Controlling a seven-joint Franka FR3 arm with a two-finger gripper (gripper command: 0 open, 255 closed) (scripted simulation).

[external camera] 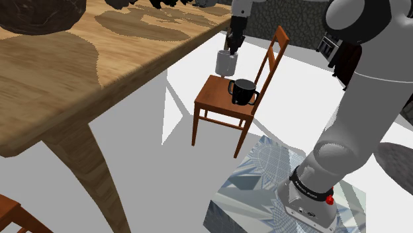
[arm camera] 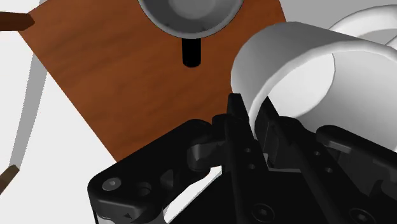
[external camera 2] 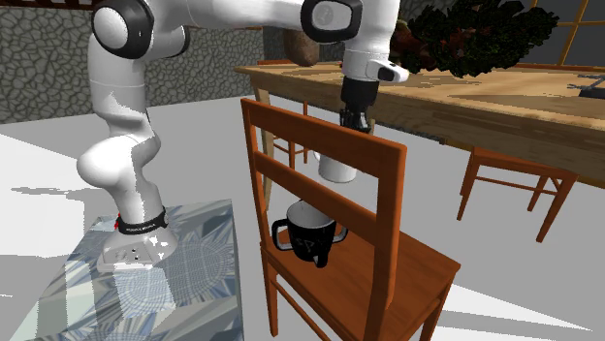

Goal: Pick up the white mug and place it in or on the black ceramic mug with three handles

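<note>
Fingers point(arm camera: 238, 127) pinch the white mug point(arm camera: 280, 60) aloft by its wall.

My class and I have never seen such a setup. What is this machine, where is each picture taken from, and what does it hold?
It is a simulated white robot arm on a box stand. One picture looks down from beside the stand, one looks through the back of a wooden chair, and one comes from a camera on the hand. A black mug stands on the chair seat. The black jaws are shut on the wall of a white mug, held in the air above the seat near the black mug, not in it. A wooden table stands beside.
</note>
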